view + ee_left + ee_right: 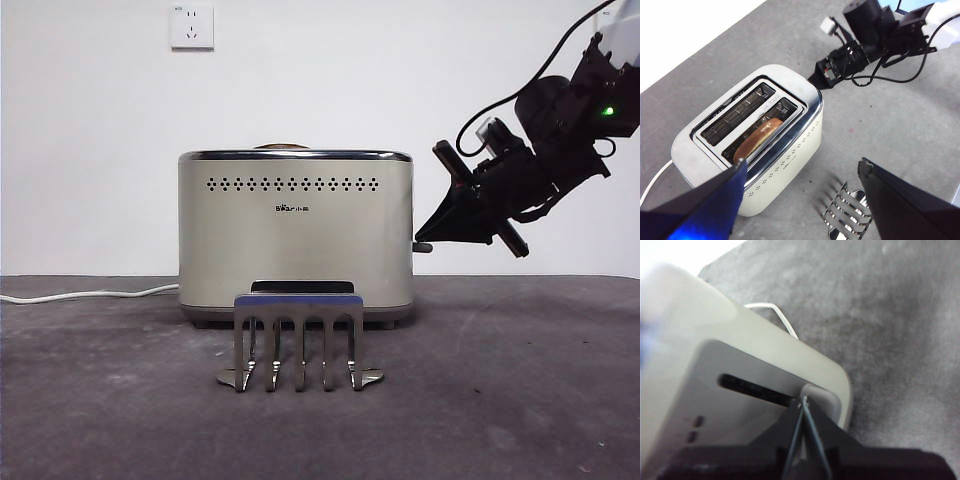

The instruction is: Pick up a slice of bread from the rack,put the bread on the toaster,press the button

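The cream-silver toaster (295, 240) stands mid-table. The slice of bread (757, 139) sits down in the slot nearer the dot vents, and only its brown top (280, 146) peeks over the rim. In front, the metal rack (298, 330) holds nothing. My right gripper (420, 240) is shut, its tip against the button (425, 247) at the toaster's narrow end. The right wrist view shows the closed jaws (802, 401) touching the grey lever knob (820, 395). My left gripper (802, 162) hovers open above the toaster and rack (845, 215), holding nothing.
A white cord (90, 294) trails from the toaster along the table towards the left. A white wall socket (192, 27) sits high on the back wall. The right arm's black body and cables (560, 130) fill the upper right.
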{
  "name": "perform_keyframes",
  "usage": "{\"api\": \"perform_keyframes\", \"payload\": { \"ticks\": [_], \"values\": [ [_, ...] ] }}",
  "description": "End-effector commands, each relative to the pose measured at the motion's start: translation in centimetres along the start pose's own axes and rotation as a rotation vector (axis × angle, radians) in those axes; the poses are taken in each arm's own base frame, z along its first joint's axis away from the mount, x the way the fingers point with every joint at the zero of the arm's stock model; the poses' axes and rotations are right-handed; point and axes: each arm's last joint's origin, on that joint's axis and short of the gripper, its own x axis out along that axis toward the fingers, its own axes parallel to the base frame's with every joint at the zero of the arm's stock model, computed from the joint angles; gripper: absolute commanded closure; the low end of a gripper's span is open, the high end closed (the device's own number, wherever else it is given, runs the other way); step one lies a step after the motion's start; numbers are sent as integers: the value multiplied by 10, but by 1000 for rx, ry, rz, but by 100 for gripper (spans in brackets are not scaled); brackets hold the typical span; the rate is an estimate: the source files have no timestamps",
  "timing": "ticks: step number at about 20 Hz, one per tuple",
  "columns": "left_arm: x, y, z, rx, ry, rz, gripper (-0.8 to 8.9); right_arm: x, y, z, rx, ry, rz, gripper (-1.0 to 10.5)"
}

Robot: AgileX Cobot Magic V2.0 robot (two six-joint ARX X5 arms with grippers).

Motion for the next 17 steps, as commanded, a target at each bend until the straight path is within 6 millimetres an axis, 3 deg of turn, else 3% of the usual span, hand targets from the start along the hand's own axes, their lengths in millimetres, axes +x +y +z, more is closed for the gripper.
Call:
{"api": "perform_keyframes", "payload": {
  "ticks": [1, 17],
  "values": [
    [1, 0, -1, -12, 10, -4, 436, 16, -19, -25, 43, 94, -81, 959],
    [1, 0, -1, -12, 10, -3, 436, 21, -23, -33, 44, 128, -108, 959]
  ]
}}
